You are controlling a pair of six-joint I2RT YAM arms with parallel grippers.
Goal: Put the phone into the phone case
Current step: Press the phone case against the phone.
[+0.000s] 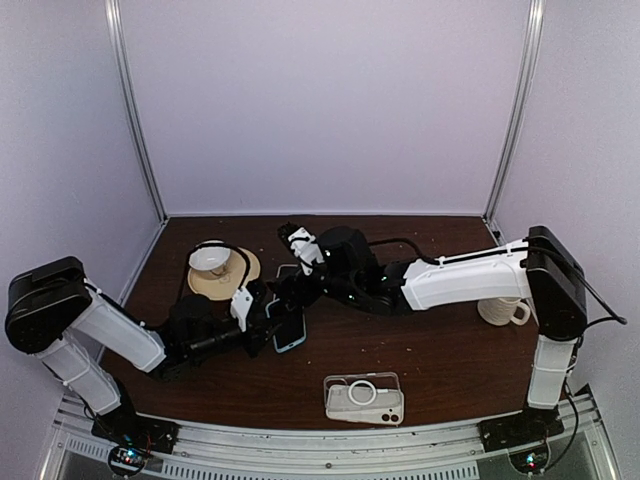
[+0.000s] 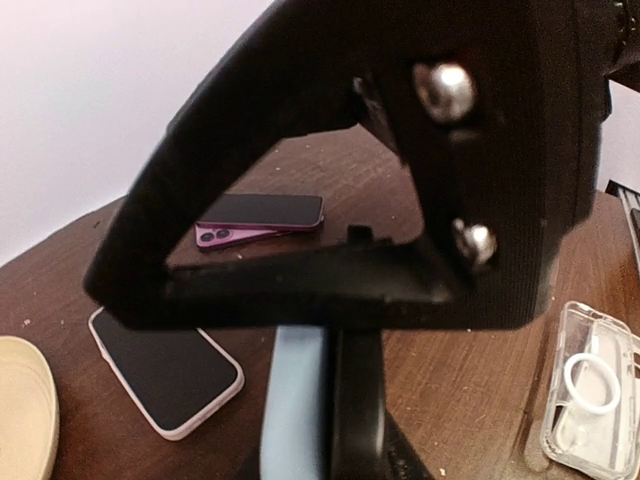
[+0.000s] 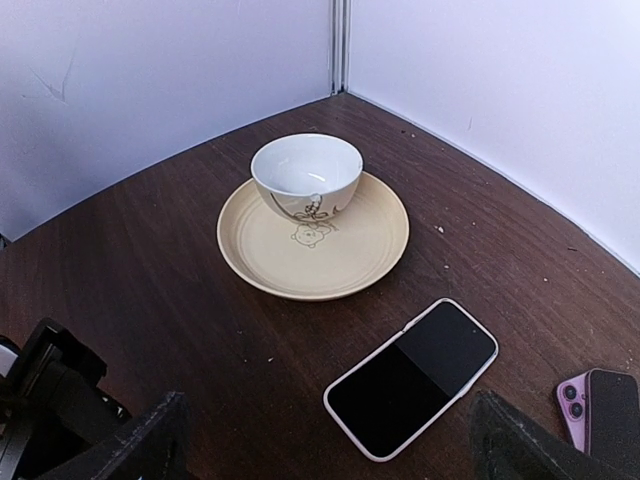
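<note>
I saw a dark brown wooden table (image 1: 450, 350). On it lay a beige plate (image 3: 380, 225) far left, a pale-edged phone (image 3: 412, 376) face up beside it, a purple phone (image 3: 572, 398) nearby, a clear phone case (image 1: 364, 398) at the near edge, and a white mug (image 1: 502, 311) right.

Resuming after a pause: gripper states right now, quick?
Left gripper: cannot tell; light blue phone against its finger.
Right gripper: open, empty.
</note>
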